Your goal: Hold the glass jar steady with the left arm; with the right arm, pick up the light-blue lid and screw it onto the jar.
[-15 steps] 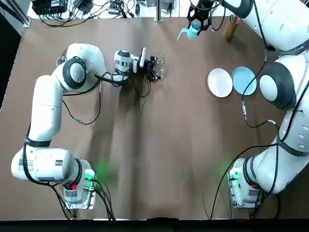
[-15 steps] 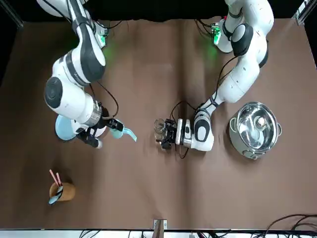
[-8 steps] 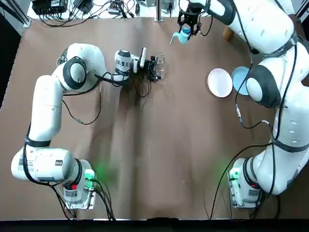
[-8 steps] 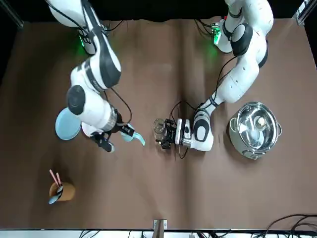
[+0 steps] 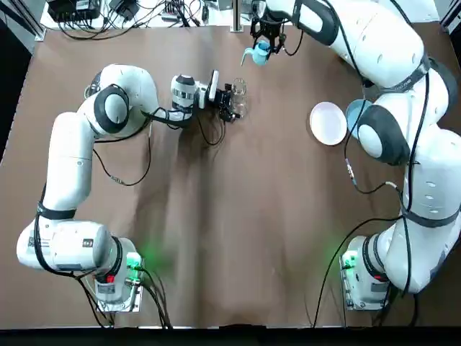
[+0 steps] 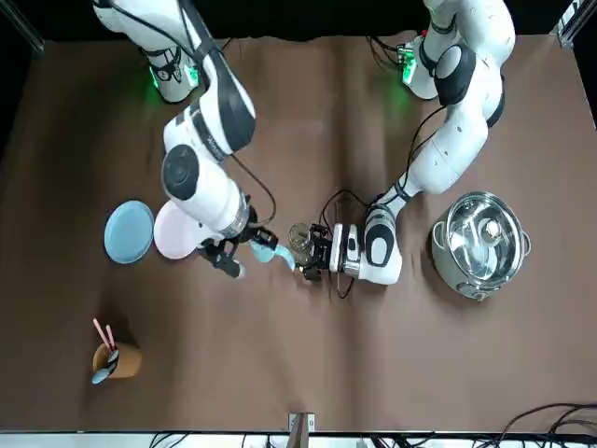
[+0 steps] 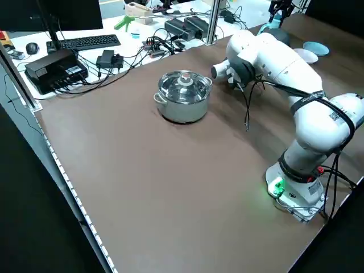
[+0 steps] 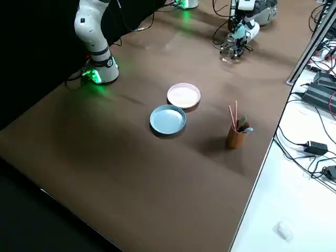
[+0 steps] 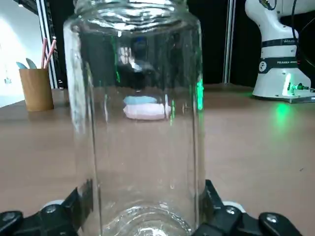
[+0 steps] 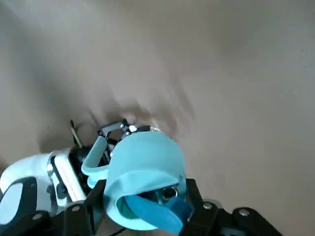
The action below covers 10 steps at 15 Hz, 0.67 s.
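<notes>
Light-blue lid [image 10: 145, 167] in outstretched right claw [image 5: 263, 43]

We see the clear, empty glass jar [image 9: 135, 123] held upright in the left gripper, its mouth uncapped. The light-blue lid [image 10: 142, 167], trailing a strap, hangs raised off the bench, near the jar.

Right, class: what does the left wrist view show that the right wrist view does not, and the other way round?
Only the left wrist view: a wooden cup of straws, plates seen through the glass jar, and the right arm's base. Only the right wrist view: the light-blue lid held in the right gripper. Both: the left gripper and the brown table; the jar fills the left wrist view, but the lid mostly hides it in the right.
</notes>
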Motion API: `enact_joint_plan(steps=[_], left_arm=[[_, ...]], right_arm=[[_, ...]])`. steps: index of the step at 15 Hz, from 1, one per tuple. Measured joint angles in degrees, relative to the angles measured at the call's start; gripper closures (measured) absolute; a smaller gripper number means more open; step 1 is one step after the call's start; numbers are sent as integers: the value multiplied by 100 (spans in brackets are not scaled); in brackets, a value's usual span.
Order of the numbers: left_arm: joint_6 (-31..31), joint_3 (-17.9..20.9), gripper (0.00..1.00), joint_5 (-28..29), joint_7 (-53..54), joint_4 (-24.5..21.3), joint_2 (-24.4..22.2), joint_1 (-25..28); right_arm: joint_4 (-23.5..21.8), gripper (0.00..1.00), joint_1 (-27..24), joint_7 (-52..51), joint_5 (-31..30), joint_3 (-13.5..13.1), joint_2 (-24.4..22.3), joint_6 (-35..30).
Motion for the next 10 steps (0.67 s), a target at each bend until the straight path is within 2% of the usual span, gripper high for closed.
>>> enact_joint_plan(steps=[10], left_arm=[[1, 1, 7, 0, 0, 1, 0, -1]], right_arm=[[528, 32, 478, 1, 0, 8, 539, 396]])
